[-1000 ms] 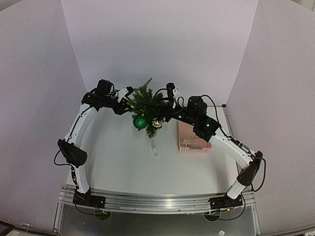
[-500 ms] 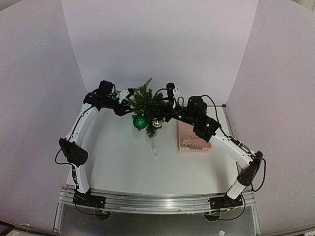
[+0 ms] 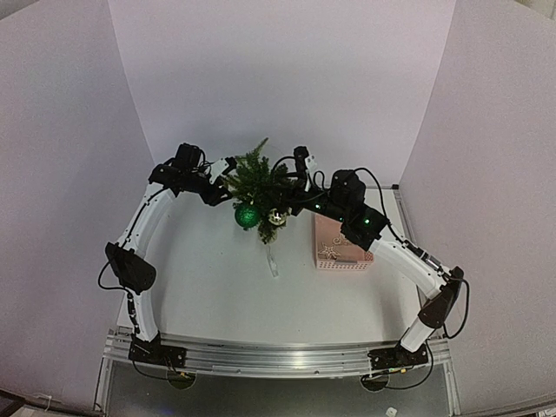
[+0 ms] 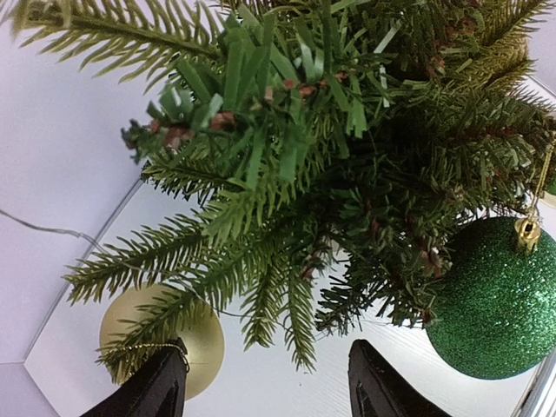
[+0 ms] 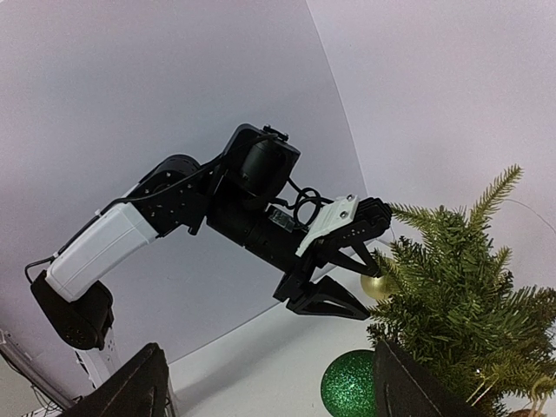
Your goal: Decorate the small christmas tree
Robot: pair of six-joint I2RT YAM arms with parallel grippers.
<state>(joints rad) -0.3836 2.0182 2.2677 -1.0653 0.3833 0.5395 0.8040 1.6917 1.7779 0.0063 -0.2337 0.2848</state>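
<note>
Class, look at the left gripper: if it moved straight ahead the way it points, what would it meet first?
Probably the small christmas tree's lower branches, right ahead of the open left gripper; depth is unclear.

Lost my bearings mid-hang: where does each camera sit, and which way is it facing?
Top external: high behind the bases, looking down on table, tree, basket; left arm, right arm show.
Left wrist: close against the tree, facing its branches, green ball, gold ball; own open jaws at bottom.
Right wrist: beside the tree, facing the left gripper; own jaws at bottom.
Shared: tree and green ball, in all three.
</note>
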